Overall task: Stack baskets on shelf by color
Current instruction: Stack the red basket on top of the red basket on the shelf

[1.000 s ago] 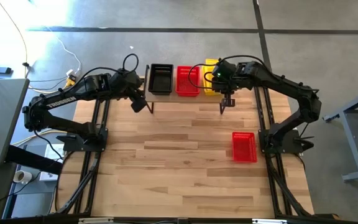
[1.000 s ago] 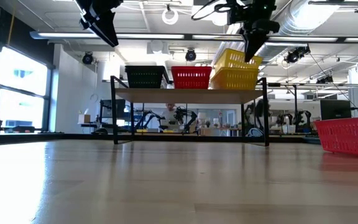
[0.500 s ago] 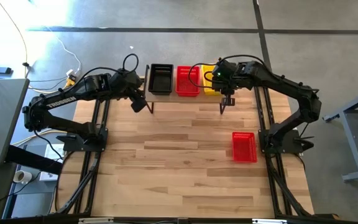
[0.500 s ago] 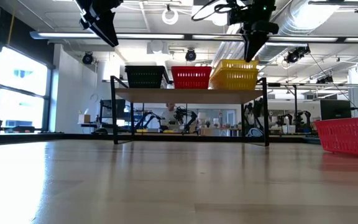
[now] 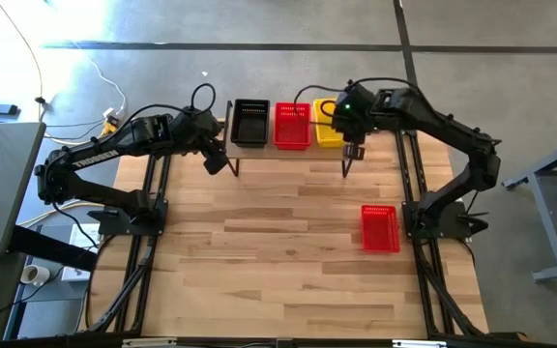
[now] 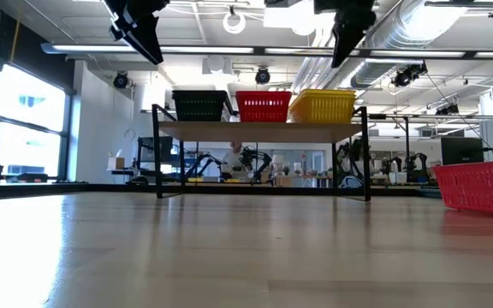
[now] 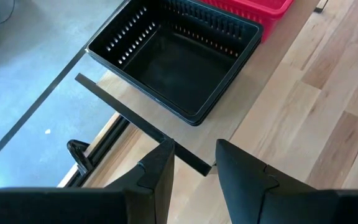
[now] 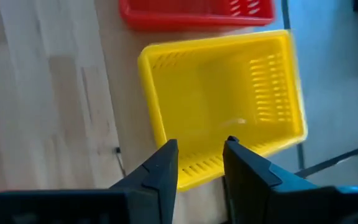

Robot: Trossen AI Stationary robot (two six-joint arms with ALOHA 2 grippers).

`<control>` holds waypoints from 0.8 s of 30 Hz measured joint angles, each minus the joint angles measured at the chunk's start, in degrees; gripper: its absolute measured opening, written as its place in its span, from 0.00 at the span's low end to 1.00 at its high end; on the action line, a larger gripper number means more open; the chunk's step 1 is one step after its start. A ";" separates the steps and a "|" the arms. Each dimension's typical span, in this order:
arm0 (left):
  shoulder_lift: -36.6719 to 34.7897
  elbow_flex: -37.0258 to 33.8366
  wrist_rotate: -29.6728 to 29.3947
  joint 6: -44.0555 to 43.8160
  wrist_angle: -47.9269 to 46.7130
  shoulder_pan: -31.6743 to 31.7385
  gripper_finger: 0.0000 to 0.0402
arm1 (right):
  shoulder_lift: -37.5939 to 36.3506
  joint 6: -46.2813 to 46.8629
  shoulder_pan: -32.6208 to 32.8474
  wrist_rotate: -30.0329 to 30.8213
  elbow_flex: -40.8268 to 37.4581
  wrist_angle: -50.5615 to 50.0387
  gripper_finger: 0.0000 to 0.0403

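Observation:
On the shelf (image 6: 264,129) at the table's far edge stand, in a row on their bases, a black basket (image 5: 250,123), a red basket (image 5: 292,126) and a yellow basket (image 8: 222,93). Another red basket (image 5: 380,228) rests on the table at the right. My right gripper (image 8: 201,163) hangs open just above the yellow basket's near rim, clear of it in the low view (image 6: 347,43). My left gripper (image 7: 194,167) hovers open above the shelf's left end, near the black basket (image 7: 176,59).
The wooden tabletop (image 5: 278,251) lies bare between the shelf and the near edge, apart from the lone red basket. The shelf's thin black legs (image 6: 158,162) stand at the far edge. Both arms reach in from the table's sides.
My right gripper has opened, let go of the yellow basket and risen. The yellow basket, which sat tilted on top of another yellow one, has dropped level into it on the shelf.

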 joint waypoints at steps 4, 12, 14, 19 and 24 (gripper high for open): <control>0.00 0.00 -0.06 0.02 0.00 0.00 0.27 | -0.05 9.29 0.00 -0.42 3.40 -4.40 0.28; 0.00 0.00 0.02 3.44 0.04 0.00 0.27 | -0.73 29.35 1.93 -6.65 2.50 -10.07 0.28; 0.00 0.00 1.13 3.02 0.04 0.00 0.27 | -0.87 32.83 3.39 -6.75 1.42 -10.72 0.28; 0.00 0.00 6.25 3.69 0.02 -0.11 0.27 | -0.91 40.76 8.13 -6.08 0.12 -13.56 0.28; 0.00 0.00 9.73 7.21 0.02 -0.13 0.27 | -1.33 50.16 13.69 -3.93 -3.86 -16.48 0.28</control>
